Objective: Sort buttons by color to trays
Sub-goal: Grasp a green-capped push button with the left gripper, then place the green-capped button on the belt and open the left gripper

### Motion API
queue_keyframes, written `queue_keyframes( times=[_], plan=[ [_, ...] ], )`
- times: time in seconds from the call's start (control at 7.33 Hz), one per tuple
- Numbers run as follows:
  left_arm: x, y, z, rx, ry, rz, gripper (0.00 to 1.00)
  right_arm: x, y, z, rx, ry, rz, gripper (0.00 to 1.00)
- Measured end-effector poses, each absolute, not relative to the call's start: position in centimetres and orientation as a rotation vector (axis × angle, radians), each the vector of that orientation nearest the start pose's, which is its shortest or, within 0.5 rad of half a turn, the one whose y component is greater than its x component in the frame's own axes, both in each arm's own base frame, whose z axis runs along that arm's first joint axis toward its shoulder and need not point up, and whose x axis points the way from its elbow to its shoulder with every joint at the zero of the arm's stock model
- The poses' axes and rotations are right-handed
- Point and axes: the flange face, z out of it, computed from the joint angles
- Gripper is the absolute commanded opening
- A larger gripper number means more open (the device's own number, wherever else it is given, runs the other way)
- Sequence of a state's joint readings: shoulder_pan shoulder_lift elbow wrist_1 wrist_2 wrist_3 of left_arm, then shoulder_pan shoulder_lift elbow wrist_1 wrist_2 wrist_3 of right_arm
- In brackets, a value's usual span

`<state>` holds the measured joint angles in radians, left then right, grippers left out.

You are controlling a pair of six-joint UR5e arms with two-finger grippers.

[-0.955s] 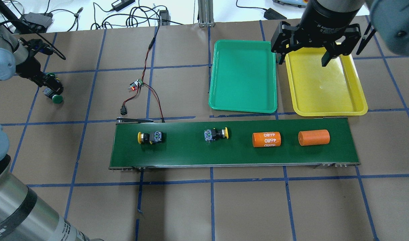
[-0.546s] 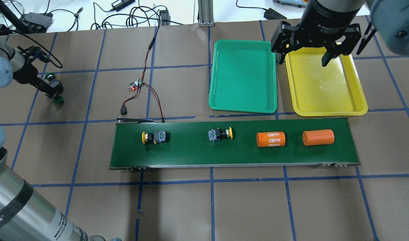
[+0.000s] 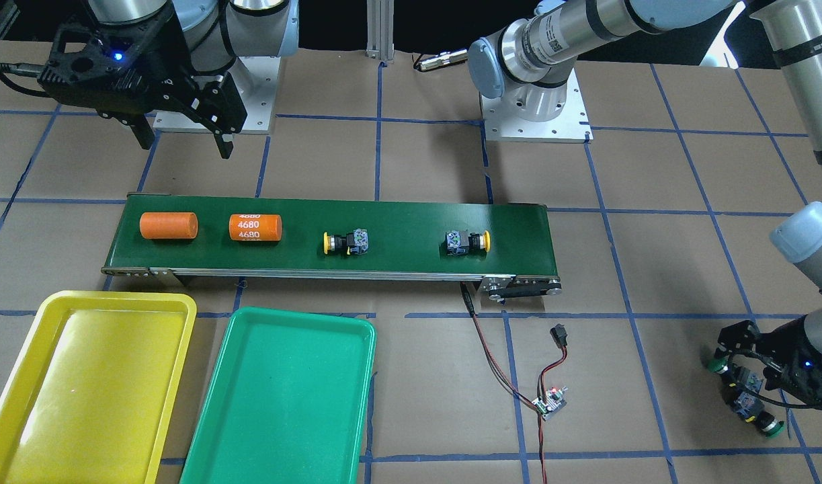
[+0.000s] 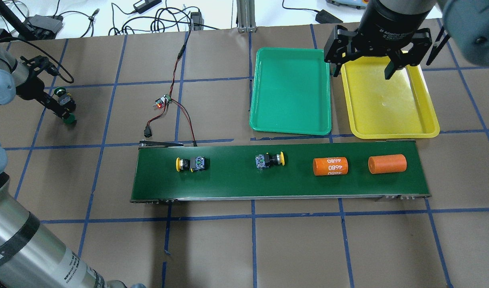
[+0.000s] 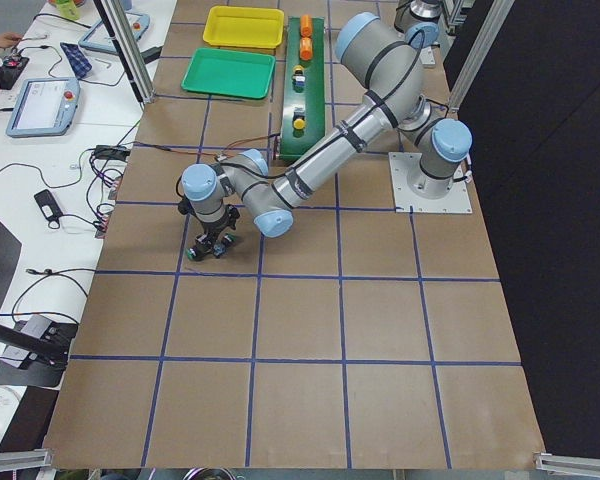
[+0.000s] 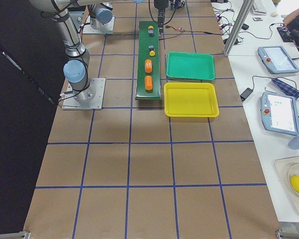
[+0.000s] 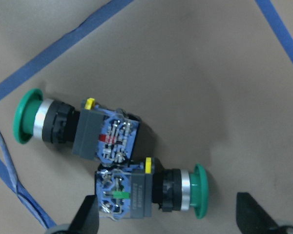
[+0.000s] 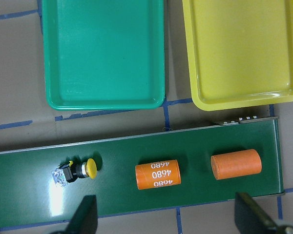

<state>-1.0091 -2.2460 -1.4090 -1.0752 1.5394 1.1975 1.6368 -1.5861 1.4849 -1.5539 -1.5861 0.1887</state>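
Note:
Two yellow-capped buttons lie on their sides on the dark-green conveyor belt. Two green-capped buttons lie touching on the table at the far left, also in the overhead view. My left gripper is open, low over them, its fingers on either side of the nearer green button without touching it. My right gripper is open and empty, high up near the yellow tray. The green tray beside it is empty.
Two orange cylinders, one marked 4680, lie on the belt's right part. A small circuit board with red and black wires lies between the green buttons and the trays. Cables and an aluminium post stand beyond the table's far edge.
The yellow buttons and orange cylinders have travelled to the right along the belt. My left gripper has shifted slightly over the green buttons. My right gripper has not moved.

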Motion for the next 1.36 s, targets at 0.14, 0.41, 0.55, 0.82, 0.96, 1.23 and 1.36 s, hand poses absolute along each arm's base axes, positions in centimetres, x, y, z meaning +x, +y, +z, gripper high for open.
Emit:
queue_keyframes(
  times=[0.14,0.41,0.55,0.82,0.96,1.23,1.36],
  plan=[
    [26.2,-67.1,19.7,1.001,3.012,-0.023,1.0,16.4,-48.2,53.6,0.194,3.137,-0.135,1.0],
    [26.3,-67.0,18.7,1.005,3.022,-0.011,1.0,16.4,-48.2,53.6,0.194,3.137,-0.135,1.0],
    [26.3,-66.9,18.3,1.004,3.028,-0.004,1.0,16.4,-48.2,53.6,0.194,3.137,-0.135,1.0],
    [26.3,-67.0,17.9,0.997,3.037,-0.001,0.3,16.4,-48.2,53.6,0.194,3.137,-0.135,1.0],
    [26.2,-66.8,17.9,0.987,3.046,0.001,0.09,16.4,-48.2,53.6,0.194,3.137,-0.135,1.0],
    [24.2,-65.1,19.0,0.906,3.093,0.043,0.08,16.4,-48.2,53.6,0.194,3.137,-0.134,1.0],
    [22.0,-63.2,21.1,0.804,3.137,0.08,0.08,16.4,-48.2,53.6,0.194,3.137,-0.134,1.0]
  ],
)
